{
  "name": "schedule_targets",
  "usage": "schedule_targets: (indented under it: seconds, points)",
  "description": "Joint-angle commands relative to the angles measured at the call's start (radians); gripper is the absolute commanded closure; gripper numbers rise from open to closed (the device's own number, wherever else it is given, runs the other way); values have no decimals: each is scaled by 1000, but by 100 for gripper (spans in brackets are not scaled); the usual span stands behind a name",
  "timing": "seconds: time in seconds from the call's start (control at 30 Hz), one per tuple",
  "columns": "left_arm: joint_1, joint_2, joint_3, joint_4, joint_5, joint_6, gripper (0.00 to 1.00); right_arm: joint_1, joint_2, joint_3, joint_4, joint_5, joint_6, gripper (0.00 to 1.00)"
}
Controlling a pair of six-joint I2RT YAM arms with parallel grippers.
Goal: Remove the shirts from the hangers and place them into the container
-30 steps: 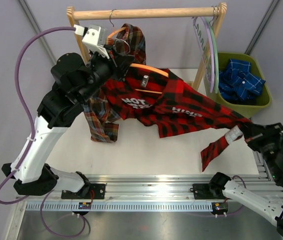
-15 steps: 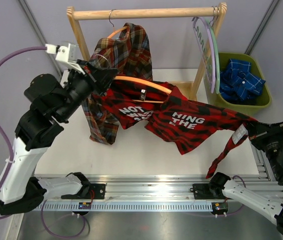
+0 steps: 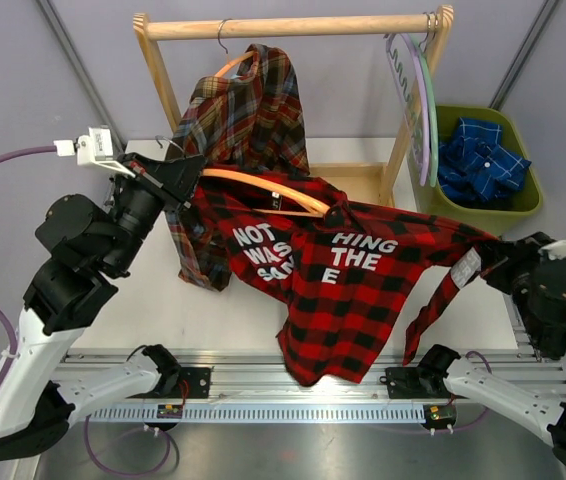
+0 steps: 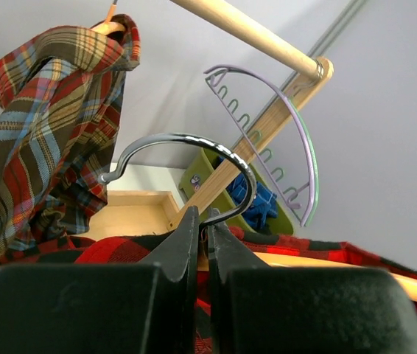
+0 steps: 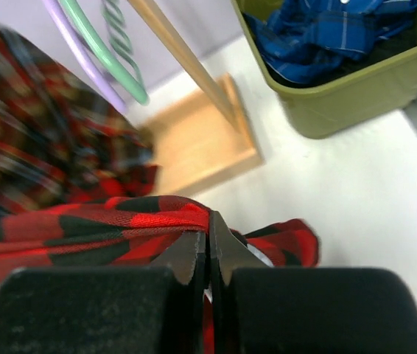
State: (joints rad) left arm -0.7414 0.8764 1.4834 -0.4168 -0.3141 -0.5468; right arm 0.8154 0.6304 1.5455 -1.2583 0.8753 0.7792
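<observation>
- A tartan shirt [image 3: 253, 110] and two empty hangers [image 3: 415, 100] were hung from the rail [image 3: 283, 27] at the tabletop's [image 3: 243, 310] far edge.
- A blue shirt [image 3: 483, 160] was held in the bin [image 3: 483, 214] at the far right corner.
- The left gripper [image 4: 203, 221] was clamped on the hook [image 4: 194, 147] of an orange hanger [image 3: 263, 183].
- The right gripper [image 5: 208, 225] was clamped on a sleeve [image 3: 443, 290] of the red shirt [image 3: 343, 280].
- The red shirt was stretched between both grippers, left of the bin.

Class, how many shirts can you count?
3: red-and-black shirt spread out in front; tartan shirt on the rail; blue shirt in the green bin, perhaps hiding more.
</observation>
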Motion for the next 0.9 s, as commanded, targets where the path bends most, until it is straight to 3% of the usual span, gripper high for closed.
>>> schedule_targets:
  seconds: [0.0, 0.23, 0.53, 0.6, 0.7, 0.83, 0.87]
  points:
    - [45, -37, 29, 159, -171, -63, 100, -19, 66, -42, -148, 94, -170, 100]
    - [45, -160, -94, 260, -261, -119, 100, -19, 43, -6, -259, 249, -17, 100]
    - [45, -200, -136, 277, -295, -142, 100, -19, 124, -15, -337, 238, 0, 100]
    - [45, -208, -152, 306, -283, -150, 100, -19, 141, -28, -287, 188, -46, 100]
    - [45, -179, -127, 254, -223, -189, 100, -19, 138, -87, -133, 82, -197, 100]
    - [45, -62, -77, 185, 31, -320, 100, -19, 193, -122, -70, 7, -261, 100]
    - [43, 2, -68, 140, 155, -371, 100, -19, 219, -122, -64, -2, -268, 100]
